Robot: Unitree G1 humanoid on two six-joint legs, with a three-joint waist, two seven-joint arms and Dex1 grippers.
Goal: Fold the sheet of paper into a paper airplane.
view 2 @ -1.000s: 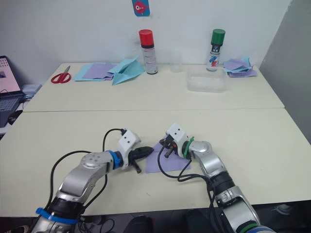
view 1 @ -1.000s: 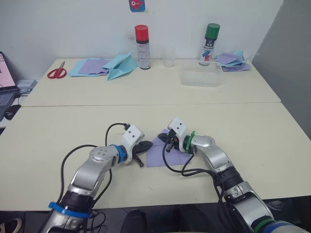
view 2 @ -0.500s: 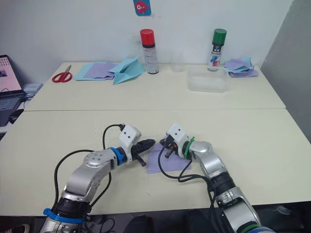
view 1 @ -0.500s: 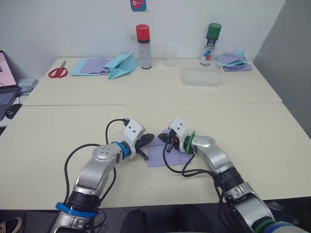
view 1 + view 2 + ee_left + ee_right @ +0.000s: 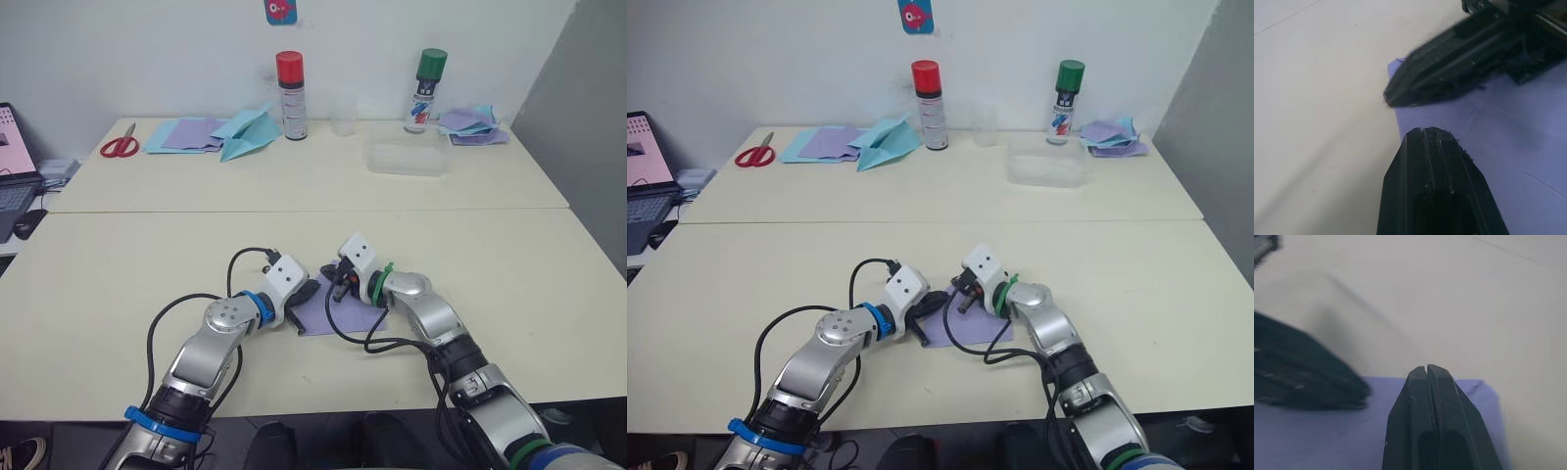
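Observation:
The lavender sheet of paper [image 5: 351, 315] lies flat on the near table, between my two arms. My left gripper [image 5: 308, 290] is shut, with its tip at the sheet's left edge. Nothing shows pinched between its fingers [image 5: 1431, 147]. My right gripper [image 5: 331, 276] is also shut, its tip low over the sheet's far corner, a short gap from the left one. In the left wrist view the right gripper's fingers [image 5: 1449, 73] lie across the sheet [image 5: 1513, 142] just ahead of my own. In the right wrist view my shut fingers [image 5: 1426, 382] sit over the lavender sheet [image 5: 1327, 431].
On the far table stand a red-capped spray can [image 5: 288, 95], a green-capped can [image 5: 423, 90], a clear cup [image 5: 341, 114] and a clear plastic box [image 5: 405, 157]. A light-blue paper airplane [image 5: 245, 132], paper stacks [image 5: 186, 134] [image 5: 468, 122] and red scissors [image 5: 119, 143] lie there too.
My left gripper has moved right, from beside the sheet onto its left edge, close to the right gripper. The right gripper has barely moved.

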